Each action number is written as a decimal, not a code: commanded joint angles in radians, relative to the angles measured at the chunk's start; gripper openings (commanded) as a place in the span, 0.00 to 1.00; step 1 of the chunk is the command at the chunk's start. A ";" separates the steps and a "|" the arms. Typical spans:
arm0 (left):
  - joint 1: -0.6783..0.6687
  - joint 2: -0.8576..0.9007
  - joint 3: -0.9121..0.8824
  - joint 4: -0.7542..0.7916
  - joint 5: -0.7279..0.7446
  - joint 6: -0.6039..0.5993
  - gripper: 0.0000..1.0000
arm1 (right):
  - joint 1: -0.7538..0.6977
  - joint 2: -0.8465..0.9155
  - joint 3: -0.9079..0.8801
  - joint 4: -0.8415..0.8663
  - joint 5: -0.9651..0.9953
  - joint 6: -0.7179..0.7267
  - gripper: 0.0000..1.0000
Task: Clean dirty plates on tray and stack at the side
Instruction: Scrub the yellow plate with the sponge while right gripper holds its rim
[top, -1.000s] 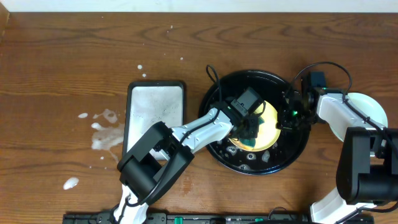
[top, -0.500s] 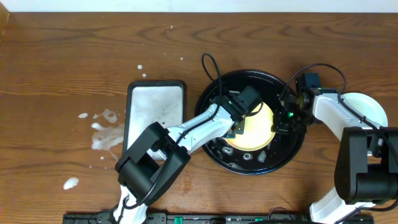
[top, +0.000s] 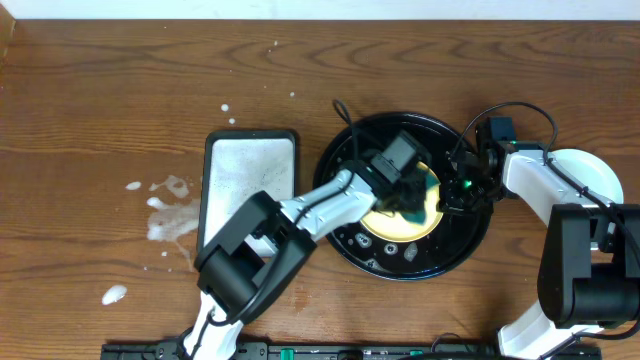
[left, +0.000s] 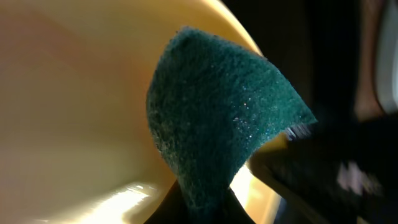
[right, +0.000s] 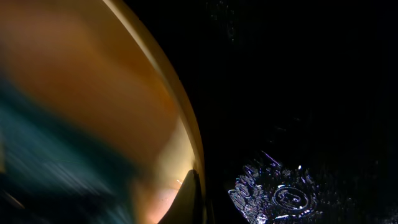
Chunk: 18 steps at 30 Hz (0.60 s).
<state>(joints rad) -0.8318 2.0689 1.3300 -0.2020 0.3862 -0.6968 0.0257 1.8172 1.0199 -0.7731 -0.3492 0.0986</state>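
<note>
- The left gripper (top: 404, 198) has its jaws pinched together on a green scouring pad (left: 217, 118). The left wrist view shows the pad's narrow end caught between the dark fingers at the bottom edge.
- The pad's broad end fans away from the fingers and lies against the inner face of the yellow plate (left: 74, 93).
- The right gripper (top: 453, 192) is clamped on the right-hand rim of the yellow plate. In the right wrist view the rim runs straight into the jaws, and only one dark finger tip shows over it.
- The yellow plate lies inside the black tray (top: 345, 160), roughly at its centre. It is round, so it has no long axis, and its tilt cannot be judged from above.
- Water droplets (right: 273, 193) glisten on the tray floor just beside the plate's rim.
- The left arm reaches from the near table edge diagonally up and to the right, with its wrist over the plate's middle.
- The right arm rises from the near right corner and bends back leftward, so its wrist meets the tray's right side.
- A pale plate (top: 595, 170) rests on the table (top: 120, 90) right of the tray, partly under the right arm.
- A white rectangular tray (top: 250, 175) lies left of the black tray, apart from it.
</note>
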 joint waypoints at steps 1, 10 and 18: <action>-0.028 0.024 -0.012 -0.007 0.097 -0.024 0.08 | 0.008 0.016 -0.003 -0.005 0.087 -0.006 0.01; 0.012 0.028 -0.018 -0.210 -0.165 -0.001 0.07 | 0.013 0.016 -0.003 -0.006 0.087 -0.006 0.01; 0.053 0.027 0.045 -0.476 -0.677 0.087 0.07 | 0.015 0.016 -0.003 -0.013 0.087 -0.006 0.01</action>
<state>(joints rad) -0.8211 2.0476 1.3823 -0.5720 0.1242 -0.6502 0.0292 1.8172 1.0199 -0.7773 -0.3420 0.0986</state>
